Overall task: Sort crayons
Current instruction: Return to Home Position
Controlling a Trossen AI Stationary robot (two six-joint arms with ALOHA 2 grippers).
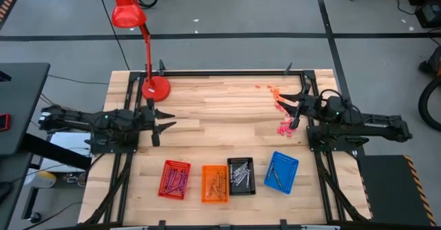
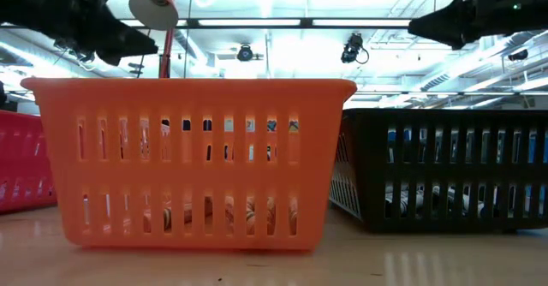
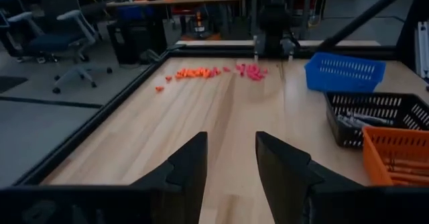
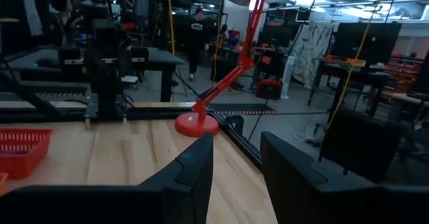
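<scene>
Crayons lie sorted in four mesh trays along the table's near side: maroon ones in the red tray (image 1: 175,179), orange-brown ones in the orange tray (image 1: 214,183), grey-white ones (image 3: 360,122) in the black tray (image 1: 241,175), and a few in the blue tray (image 1: 281,172). My left gripper (image 1: 167,120) hovers open at the table's left side, pointing right, well behind the trays. My right gripper (image 1: 282,103) hovers open at the right side, pointing left. Neither has anything between its fingers (image 3: 191,167) (image 4: 194,167).
A red desk lamp stands with its base (image 1: 155,87) at the table's far left, just behind my left gripper. Pink crumbs (image 1: 284,127) and orange crumbs (image 1: 272,89) lie scattered below and beside my right gripper. Bare wood spans the table's middle.
</scene>
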